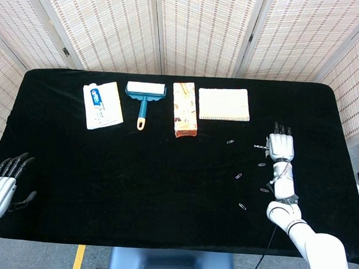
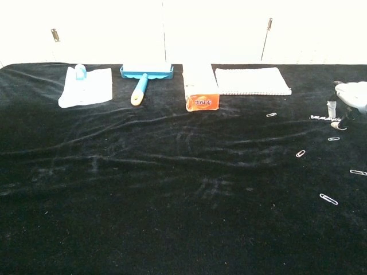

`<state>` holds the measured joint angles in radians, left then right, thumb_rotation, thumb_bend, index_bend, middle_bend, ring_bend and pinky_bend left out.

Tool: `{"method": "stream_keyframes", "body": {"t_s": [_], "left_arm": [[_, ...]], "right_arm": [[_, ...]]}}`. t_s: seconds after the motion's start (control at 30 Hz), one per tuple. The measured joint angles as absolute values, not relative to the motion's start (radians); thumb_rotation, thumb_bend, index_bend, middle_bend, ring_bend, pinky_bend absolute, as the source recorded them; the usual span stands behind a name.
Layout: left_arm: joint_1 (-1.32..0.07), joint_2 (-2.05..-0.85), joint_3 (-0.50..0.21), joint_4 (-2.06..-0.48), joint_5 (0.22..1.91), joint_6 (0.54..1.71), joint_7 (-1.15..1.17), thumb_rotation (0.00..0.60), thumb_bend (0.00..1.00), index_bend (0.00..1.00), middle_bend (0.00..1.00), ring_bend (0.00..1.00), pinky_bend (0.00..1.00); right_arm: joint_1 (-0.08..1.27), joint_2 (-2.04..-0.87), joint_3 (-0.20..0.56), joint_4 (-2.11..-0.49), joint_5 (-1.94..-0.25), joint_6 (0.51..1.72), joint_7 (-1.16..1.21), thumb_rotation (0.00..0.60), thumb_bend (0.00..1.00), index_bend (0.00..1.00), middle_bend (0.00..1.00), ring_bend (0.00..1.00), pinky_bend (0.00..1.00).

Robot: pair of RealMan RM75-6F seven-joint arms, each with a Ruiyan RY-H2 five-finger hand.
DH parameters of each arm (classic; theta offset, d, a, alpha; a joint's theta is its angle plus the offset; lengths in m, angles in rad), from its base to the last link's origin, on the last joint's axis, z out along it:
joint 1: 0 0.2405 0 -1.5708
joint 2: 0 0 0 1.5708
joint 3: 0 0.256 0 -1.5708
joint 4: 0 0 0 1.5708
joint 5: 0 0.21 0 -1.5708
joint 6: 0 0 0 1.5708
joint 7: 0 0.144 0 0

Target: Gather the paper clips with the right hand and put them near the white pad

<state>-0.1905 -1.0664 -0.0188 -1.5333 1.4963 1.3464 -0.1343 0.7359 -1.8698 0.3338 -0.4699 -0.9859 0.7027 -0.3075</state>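
Several paper clips lie scattered on the black cloth at the right: one nearest the white pad, others further forward. My right hand rests palm down at the right side, fingers stretched out, nothing in it. A thin twisted metal bit lies just left of its thumb. One clip sits just in front of the hand. My left hand rests open at the front left edge.
Along the back, from the left, lie a white toothpaste pack, a blue-handled roller brush and an orange box. The black table ends well to the right of my right hand.
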Motion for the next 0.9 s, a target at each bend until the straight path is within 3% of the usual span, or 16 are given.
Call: {"method": "stream_keyframes", "body": {"t_s": [0.4, 0.9], "left_arm": [[-0.191, -1.070, -0.018, -1.526, 1.499, 1.347, -0.137, 0.600, 0.39, 0.00, 0.00, 0.00, 0.00], [-0.192, -1.071, -0.018, -1.525, 1.504, 1.349, -0.139, 0.600, 0.39, 0.00, 0.00, 0.00, 0.00]], "right_arm": [[0.738, -1.869, 0.344, -0.458, -1.000, 0.700, -0.264, 0.600, 0.38, 0.62, 0.00, 0.00, 0.00], [0.730, -1.857, 0.363, -0.491, -1.014, 0.741, -0.188, 0.600, 0.42, 0.81, 0.09, 0.00, 0.00]]}}
